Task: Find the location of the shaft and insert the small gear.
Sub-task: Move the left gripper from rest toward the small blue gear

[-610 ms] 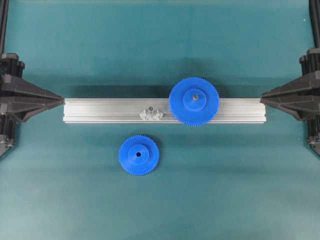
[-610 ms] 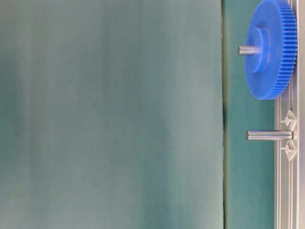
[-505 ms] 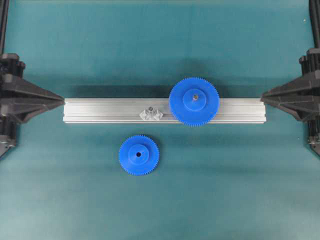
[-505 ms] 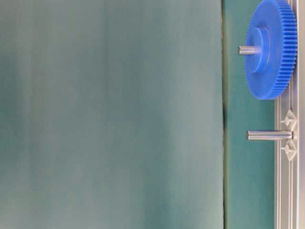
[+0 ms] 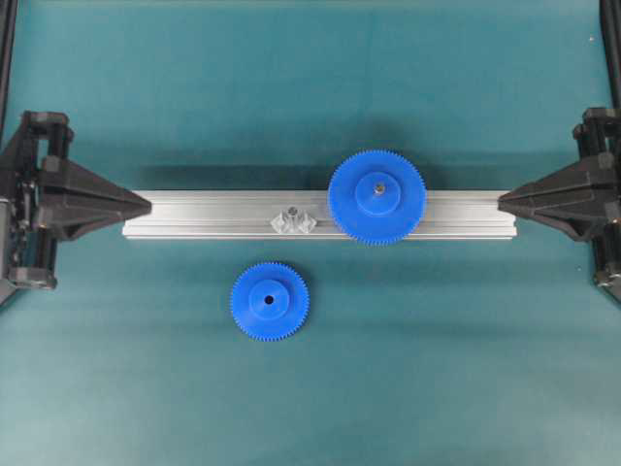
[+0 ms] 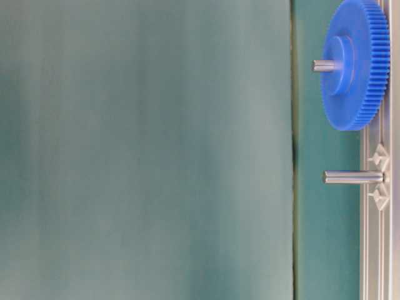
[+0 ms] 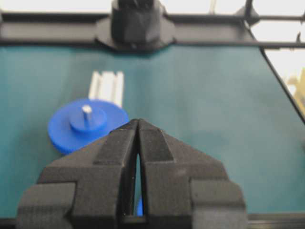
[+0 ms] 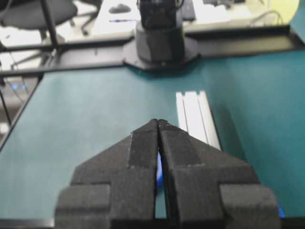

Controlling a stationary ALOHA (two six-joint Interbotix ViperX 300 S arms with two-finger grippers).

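The small gear [image 5: 269, 301], a blue toothed wheel with a dark centre hole, lies flat on the green mat in front of the rail. The shaft [image 5: 292, 219] is a thin grey pin on a clear faceted base, standing on the aluminium rail [image 5: 194, 214]; the table-level view shows the shaft [image 6: 353, 177] bare. My left gripper [image 5: 147, 204] is shut and empty, its tip over the rail's left end. My right gripper [image 5: 502, 199] is shut and empty at the rail's right end. Both wrist views show the left gripper [image 7: 138, 122] and right gripper [image 8: 158, 121] with fingertips pressed together.
A larger blue gear [image 5: 376, 196] sits on its own grey pin on the rail, just right of the shaft, and shows in the left wrist view as a large gear [image 7: 88, 125]. Green mat surrounds the rail. Black arm bases stand at both sides.
My left gripper has moved right, so its tip now overlaps the rail's left end. My right gripper has crept slightly left. The gears and shaft have not moved.
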